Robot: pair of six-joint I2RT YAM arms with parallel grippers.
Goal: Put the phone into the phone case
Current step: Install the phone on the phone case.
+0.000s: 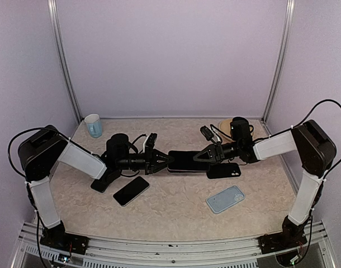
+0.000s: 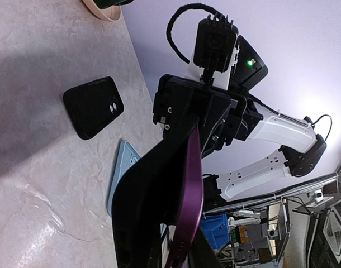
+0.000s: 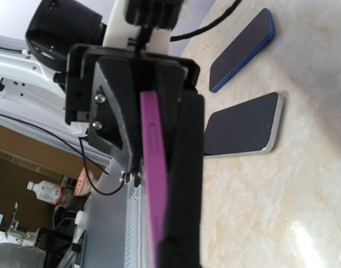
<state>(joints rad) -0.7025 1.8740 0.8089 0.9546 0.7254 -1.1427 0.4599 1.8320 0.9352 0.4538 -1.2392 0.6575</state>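
Observation:
A purple-edged phone point(image 2: 193, 195) lies against a black phone case point(image 2: 145, 206), and both are held in the air between my two grippers. Seen from above they form one dark slab point(image 1: 185, 161) over the middle of the table. My left gripper point(image 1: 161, 163) is shut on their left end and my right gripper point(image 1: 207, 156) on their right end. In the right wrist view the purple phone point(image 3: 155, 184) and the black case point(image 3: 184, 184) run side by side out of my jaws toward the left gripper point(image 3: 131, 95). How far the phone sits inside the case is hidden.
A second black case point(image 1: 223, 170) lies on the table under the right arm, with a light blue case point(image 1: 225, 199) in front of it. A silver-rimmed phone point(image 1: 131, 191) and a blue phone point(image 3: 243, 50) lie at left. A mug point(image 1: 93, 125) and a tan dish point(image 1: 225, 125) stand at the back.

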